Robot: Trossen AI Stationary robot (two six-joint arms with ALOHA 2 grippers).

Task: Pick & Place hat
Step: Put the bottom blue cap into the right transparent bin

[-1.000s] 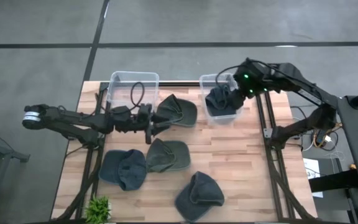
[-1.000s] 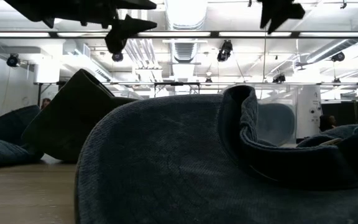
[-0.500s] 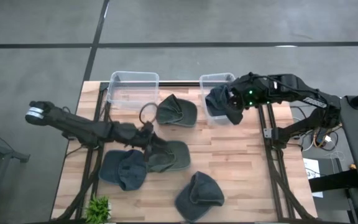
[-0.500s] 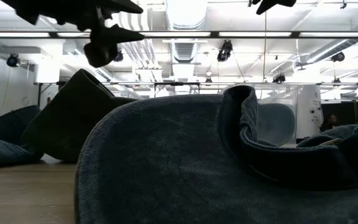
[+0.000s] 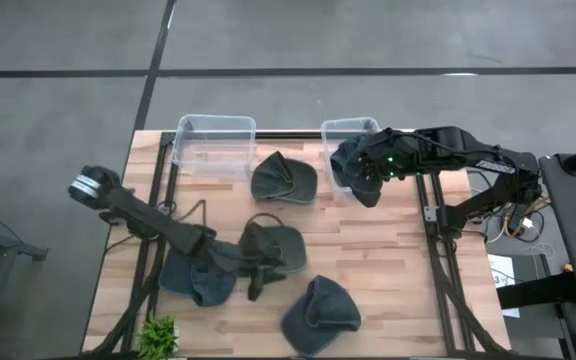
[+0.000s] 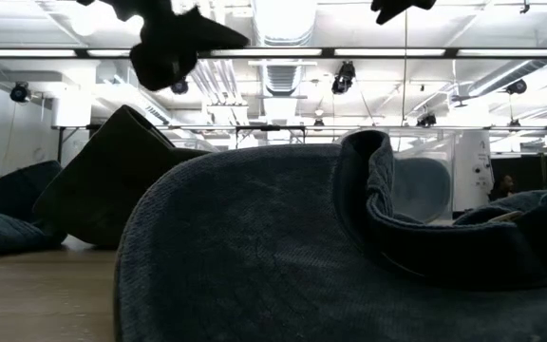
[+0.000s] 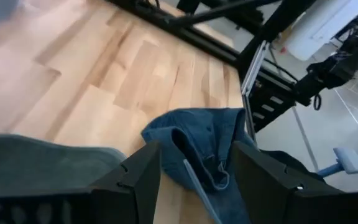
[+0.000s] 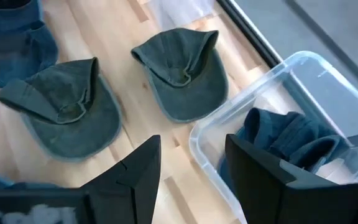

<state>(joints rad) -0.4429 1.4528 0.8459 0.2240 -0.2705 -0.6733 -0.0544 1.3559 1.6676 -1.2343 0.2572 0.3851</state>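
Note:
Several hats lie flat on the wooden table. One green hat (image 5: 284, 180) lies near the bins and another green hat (image 5: 276, 248) at mid-table. A blue hat (image 5: 196, 275) lies left of that one, and another blue hat (image 5: 320, 315) near the front edge. A further blue hat (image 5: 351, 165) sits in the right clear bin (image 5: 350, 128). My left gripper (image 5: 256, 278) hovers open over the near edge of the mid-table green hat; in its wrist view the near blue hat (image 7: 207, 152) shows ahead of the left gripper (image 7: 197, 180). My right gripper (image 5: 373, 168) hangs open above the right bin (image 8: 272, 87).
An empty clear bin (image 5: 214, 142) stands at the far left of the table. A small green plant (image 5: 156, 338) sits at the near left corner. Bare wood lies to the right of the hats (image 5: 388, 270). Black frame rails run along both table sides.
My left gripper has swung from beside the far green hat toward the near edge, crossing the mid-table green hat to its near side. My right gripper has drawn back from the bin's far side toward its near rim. The hats have stayed put.

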